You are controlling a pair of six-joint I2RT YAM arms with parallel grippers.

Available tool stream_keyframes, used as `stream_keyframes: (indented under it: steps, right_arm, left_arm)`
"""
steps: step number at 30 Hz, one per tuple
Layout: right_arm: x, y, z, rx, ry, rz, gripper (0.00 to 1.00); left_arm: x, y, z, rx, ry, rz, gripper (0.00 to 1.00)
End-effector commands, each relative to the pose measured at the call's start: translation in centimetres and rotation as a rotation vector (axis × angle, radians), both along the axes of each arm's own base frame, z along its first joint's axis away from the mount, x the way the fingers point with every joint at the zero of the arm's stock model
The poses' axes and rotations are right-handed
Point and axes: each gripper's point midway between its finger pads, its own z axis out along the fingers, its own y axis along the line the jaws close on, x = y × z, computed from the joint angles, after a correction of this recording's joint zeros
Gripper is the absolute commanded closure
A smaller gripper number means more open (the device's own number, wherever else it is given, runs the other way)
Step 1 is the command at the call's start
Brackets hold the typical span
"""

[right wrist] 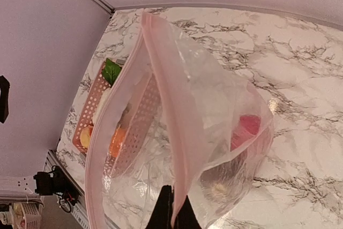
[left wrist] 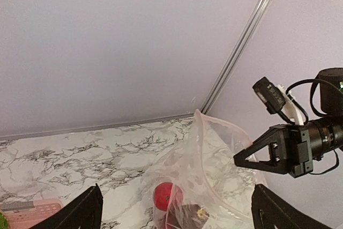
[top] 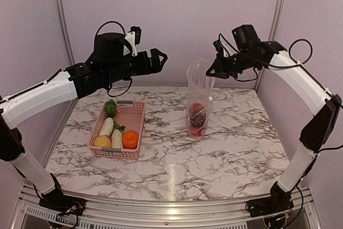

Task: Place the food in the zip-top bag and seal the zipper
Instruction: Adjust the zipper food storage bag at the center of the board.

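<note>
counter [top: 225,159]: white marble pattern with grey veins. it carries two containers, one bag and one basket.
zip-top bag [top: 199,85]: clear, crinkly and shiny. it stands upright just right of the counter's middle, toward the far edge. its bottom rests on the counter and its top hangs from my right gripper.
in the bag: red pieces [top: 196,109], at least two, with one dark brown piece [top: 200,118] between them, all sunk to the bottom. the plastic blurs them, so i cannot give a firmer count.
pink basket [top: 114,154]: lattice-sided and rectangular, in the left half of the counter, well apart from the bag. its long side runs from the far edge toward the near edge.
in the basket: four pieces. two white radishes [top: 107,127] with green leaves lie side by side, one yellow fruit [top: 102,141] sits in the near left corner, and one orange [top: 130,139] sits in the near right corner.
left gripper [top: 159,60]: my jaws are spread wide with nothing between them. it hangs in the air over the far left part of the counter, pointing at the bag and apart from it.
right gripper [top: 211,72]: pinched tight on one lip of the bag's mouth, high above the counter.
zipper [right wrist: 170,105]: a thin strip with a faint pink tint along the mouth. the two lips stand apart, so the mouth gapes unsealed.
</note>
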Motion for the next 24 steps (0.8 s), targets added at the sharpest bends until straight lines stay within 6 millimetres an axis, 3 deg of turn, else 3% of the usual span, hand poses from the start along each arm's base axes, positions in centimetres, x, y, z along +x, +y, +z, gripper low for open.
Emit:
stream_keyframes:
  steps: [1,4,7,11,15,24]
  right_arm:
    - [1.6,-4.4,4.6,-0.056,-0.124,-0.102,1.0]
    - [1.9,-7.0,5.2,-0.129,-0.151,-0.161,1.0]
    - [2.2,-9.6,5.0,-0.192,-0.153,-0.224,1.0]
    - [2.2,-11.2,4.0,-0.262,-0.15,-0.275,1.0]
    - [2.5,-9.3,1.8,-0.231,-0.111,-0.225,1.0]
    - [1.1,-0.5,-5.0,-0.234,-0.021,-0.004,1.0]
  left_arm:
    - [0.5,3.8,-6.6,0.135,0.217,0.066,0.01]
    - [0.2,5.9,-8.7,0.18,0.251,0.102,0.01]
    - [-0.6,6.6,-9.5,0.221,0.245,0.081,0.01]
    - [-0.3,10.0,-11.9,0.337,0.268,0.221,0.01]
    - [-0.3,11.4,-15.5,0.502,0.344,0.242,0.01]
    - [-1.9,14.1,-20.1,0.542,0.412,0.279,0.01]
